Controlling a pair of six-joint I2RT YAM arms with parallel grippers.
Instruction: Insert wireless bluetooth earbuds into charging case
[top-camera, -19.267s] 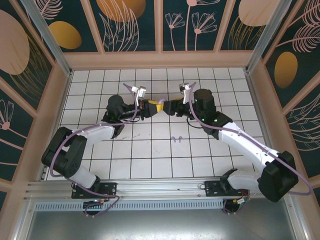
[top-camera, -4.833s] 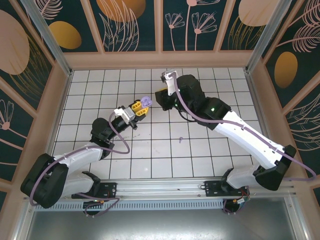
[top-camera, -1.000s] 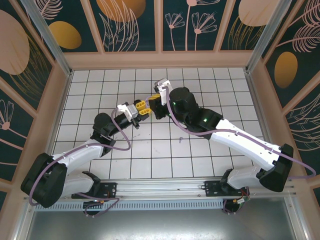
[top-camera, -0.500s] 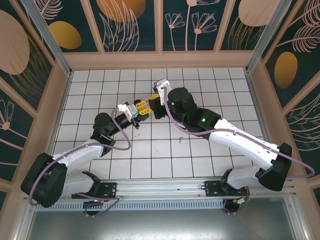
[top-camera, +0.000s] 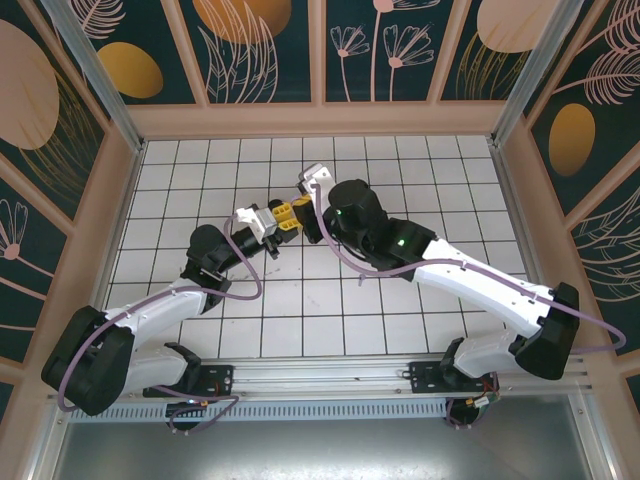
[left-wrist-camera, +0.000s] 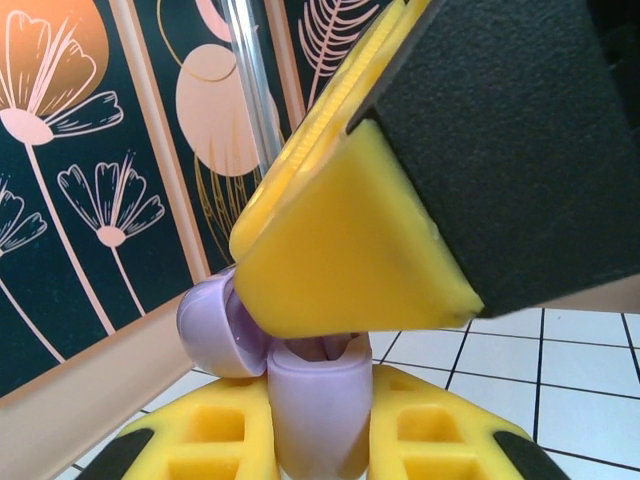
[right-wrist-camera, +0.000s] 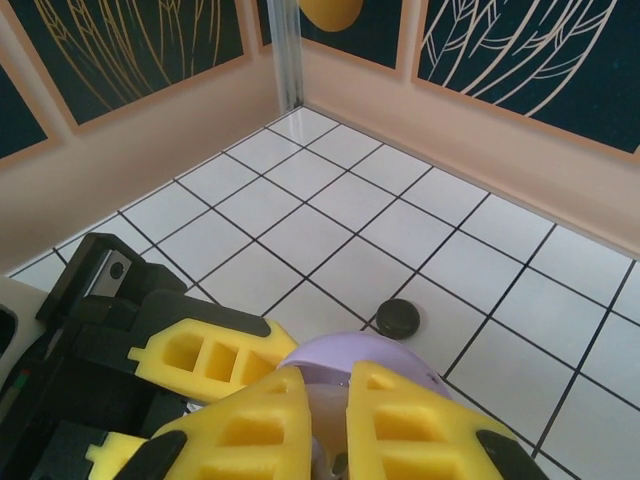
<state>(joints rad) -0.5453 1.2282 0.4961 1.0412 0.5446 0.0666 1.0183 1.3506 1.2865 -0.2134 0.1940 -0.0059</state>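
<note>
Held upright above the tiled worktop (top-camera: 400, 160) by the pinching left end effector (left-wrist-camera: 320, 440), lavender charging case (left-wrist-camera: 318, 400) with lid (left-wrist-camera: 212, 328) flipped leftward, mouth up beneath the narrowed right end effector (right-wrist-camera: 328, 400), its grip impossible to tell.

The top camera looks down from far above and behind the lavender case (left-wrist-camera: 318, 400). The left wrist camera, close beside the case, faces about level towards the wall (left-wrist-camera: 90, 230); the right, close above, faces down. These 2 share the case.
</note>
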